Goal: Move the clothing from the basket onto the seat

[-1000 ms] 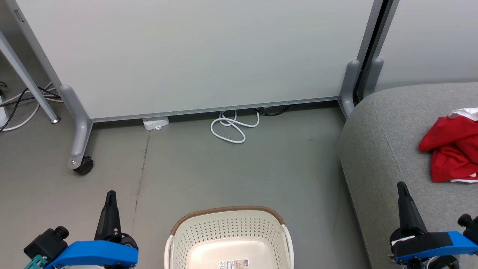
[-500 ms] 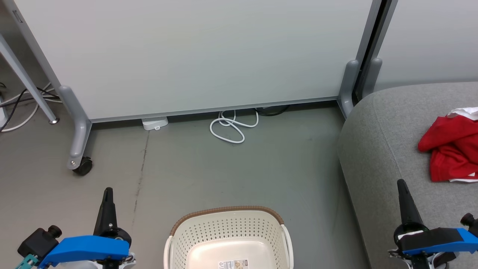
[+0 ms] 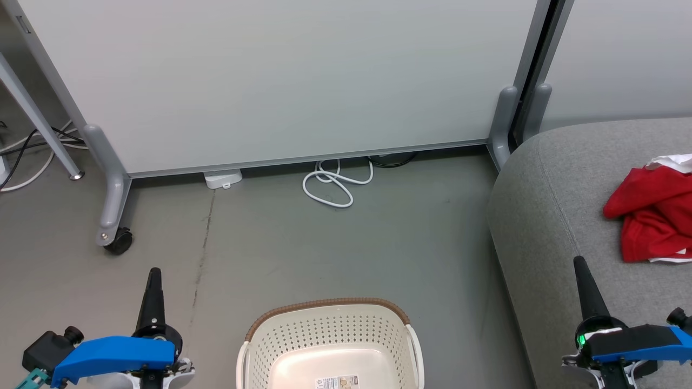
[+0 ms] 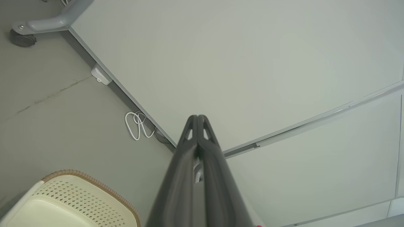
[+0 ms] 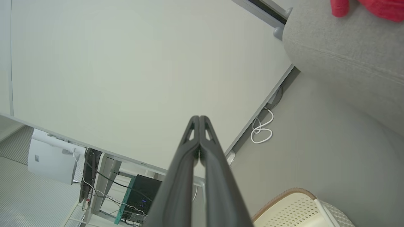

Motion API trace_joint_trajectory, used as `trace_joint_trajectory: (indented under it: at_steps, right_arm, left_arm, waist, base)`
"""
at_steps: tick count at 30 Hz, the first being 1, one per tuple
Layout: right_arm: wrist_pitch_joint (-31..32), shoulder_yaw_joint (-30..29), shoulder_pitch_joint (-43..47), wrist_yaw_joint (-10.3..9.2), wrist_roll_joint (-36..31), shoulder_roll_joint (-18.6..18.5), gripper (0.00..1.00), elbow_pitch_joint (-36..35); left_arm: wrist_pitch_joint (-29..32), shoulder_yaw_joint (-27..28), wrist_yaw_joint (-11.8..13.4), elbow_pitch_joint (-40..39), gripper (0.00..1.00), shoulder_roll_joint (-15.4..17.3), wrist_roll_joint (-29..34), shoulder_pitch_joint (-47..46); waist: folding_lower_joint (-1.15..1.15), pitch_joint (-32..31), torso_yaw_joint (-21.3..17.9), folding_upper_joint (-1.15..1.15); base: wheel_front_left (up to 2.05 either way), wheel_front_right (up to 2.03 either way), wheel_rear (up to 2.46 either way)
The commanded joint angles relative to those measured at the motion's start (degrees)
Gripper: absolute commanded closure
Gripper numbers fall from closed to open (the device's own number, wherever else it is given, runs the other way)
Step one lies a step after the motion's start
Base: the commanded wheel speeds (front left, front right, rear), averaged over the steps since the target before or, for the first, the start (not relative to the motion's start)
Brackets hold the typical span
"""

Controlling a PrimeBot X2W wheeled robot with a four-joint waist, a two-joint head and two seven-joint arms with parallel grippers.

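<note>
A large pale partition panel (image 3: 281, 81) is seen standing on the grey floor (image 3: 335, 254), carried on grey feet, one fitted with a black caster (image 3: 120, 241). A coiled white cable (image 3: 335, 185) and a small white box (image 3: 223, 178) are found at its lower edge. A thin crack (image 3: 203, 254) is traced across the floor.

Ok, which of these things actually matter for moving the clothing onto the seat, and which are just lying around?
Part of the job:
red clothing, lying on the grey seat
cream basket, on the floor

Just lying about:
coiled white cable
white partition and its caster
small white box at the partition's bottom edge
</note>
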Motion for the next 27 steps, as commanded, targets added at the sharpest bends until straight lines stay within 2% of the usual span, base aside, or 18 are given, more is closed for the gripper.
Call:
trace_joint_trajectory:
  at_steps: [1, 27]
  right_arm:
    - [0.38, -0.15, -1.25, 0.03, 1.71, -0.28, 1.00, -0.31]
    - [3.94, -0.48, -2.24, 0.03, 15.25, -0.35, 1.00, 0.37]
  left_arm:
    - [0.34, 0.45, -0.30, -0.36, 1.00, 0.15, -1.49, -1.57]
    - [3.92, 1.98, -0.41, -0.05, 1.00, -0.17, -15.15, -2.72]
  waist:
    - [0.00, 0.00, -0.02, 0.00]
    - [0.00, -0.02, -0.36, 0.00]
  base:
    - [0.00, 0.00, 0.00]
    - [0.00, 0.00, 0.00]
